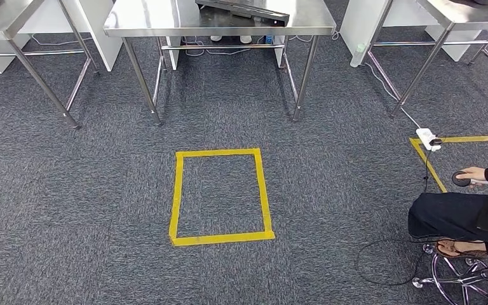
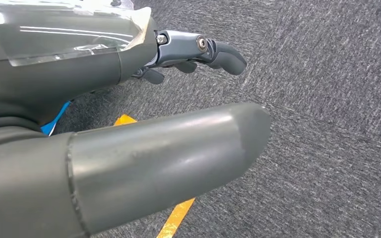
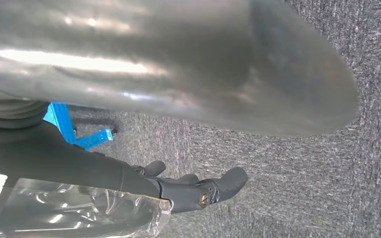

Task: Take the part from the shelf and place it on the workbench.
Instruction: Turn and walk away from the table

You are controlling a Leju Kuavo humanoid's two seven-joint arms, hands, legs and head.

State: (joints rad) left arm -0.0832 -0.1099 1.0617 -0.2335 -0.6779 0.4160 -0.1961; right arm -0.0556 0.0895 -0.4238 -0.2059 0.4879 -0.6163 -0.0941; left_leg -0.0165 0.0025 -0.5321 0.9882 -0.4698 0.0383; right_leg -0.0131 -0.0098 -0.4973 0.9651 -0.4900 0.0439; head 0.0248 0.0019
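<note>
Grey carpet fills the floor, with a rectangle of yellow tape marked on it in the middle. Beyond the tape stands a steel table with a dark object on top, flanked by two more steel tables, one on each side. At the right edge a seated person's hand rests on a round black object inside a second tape outline, near a white power strip, with a chair base below.
</note>
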